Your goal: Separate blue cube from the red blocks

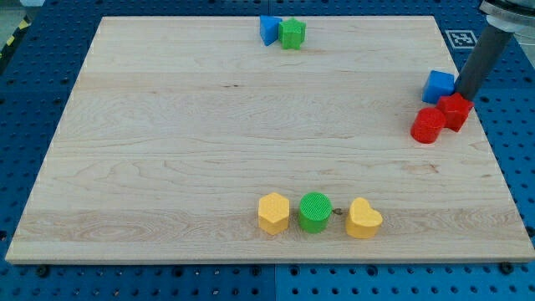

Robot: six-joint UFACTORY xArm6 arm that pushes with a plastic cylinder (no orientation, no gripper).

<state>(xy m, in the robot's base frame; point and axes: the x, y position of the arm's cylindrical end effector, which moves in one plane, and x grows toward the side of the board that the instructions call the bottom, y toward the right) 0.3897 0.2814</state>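
The blue cube (438, 85) sits near the board's right edge, at the view's upper right. Just below it, touching or nearly touching, are two red blocks: a star-like red block (456, 110) and a rounder red block (428, 125) to its lower left. My dark rod comes down from the view's top right, and my tip (461, 94) rests right beside the blue cube's right side, just above the star-like red block.
A blue block (268, 29) and a green block (292, 33) touch each other at the top centre. Along the bottom stand a yellow hexagon (273, 212), a green cylinder (315, 211) and a yellow heart (364, 219). The wooden board (167, 125) lies on a blue pegboard.
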